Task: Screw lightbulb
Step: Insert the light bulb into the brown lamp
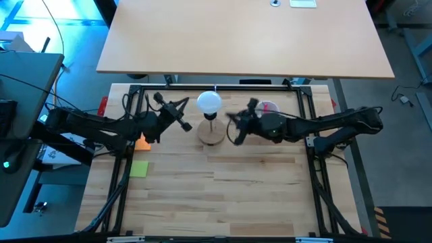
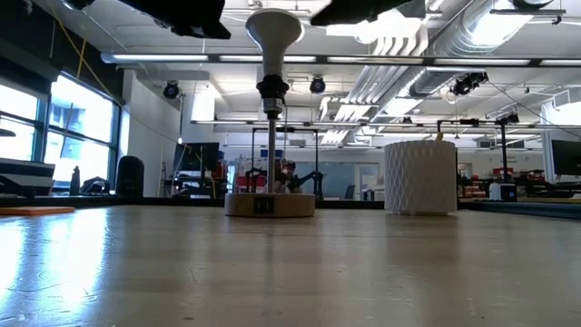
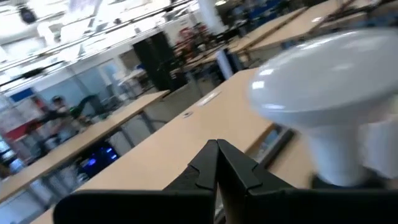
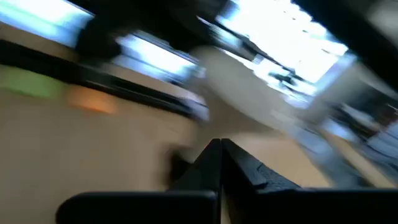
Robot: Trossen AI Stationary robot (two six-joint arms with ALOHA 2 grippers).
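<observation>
The white lightbulb [image 1: 208, 102] stands upright with its narrow neck down in the black socket [image 2: 271, 88] of a stem. The stem rises from a round wooden disc [image 1: 212, 133] at the table's far middle. The bulb also shows in the low view [image 2: 274, 32] and in the left wrist view [image 3: 329, 93]. My left gripper [image 1: 183, 125] is shut and empty just to the left of the bulb and stem. My right gripper [image 1: 231, 128] is shut and empty just to the right of the stem. The right wrist view is blurred and shows the shut fingers [image 4: 219, 152].
A white latticed cup [image 2: 419, 177] holding pink items stands right of the lamp base, under my right arm [image 1: 268, 108]. An orange piece [image 1: 142, 142] and a green square [image 1: 139, 169] lie on the left. Black frame rails [image 1: 121, 175] run along the table's edges.
</observation>
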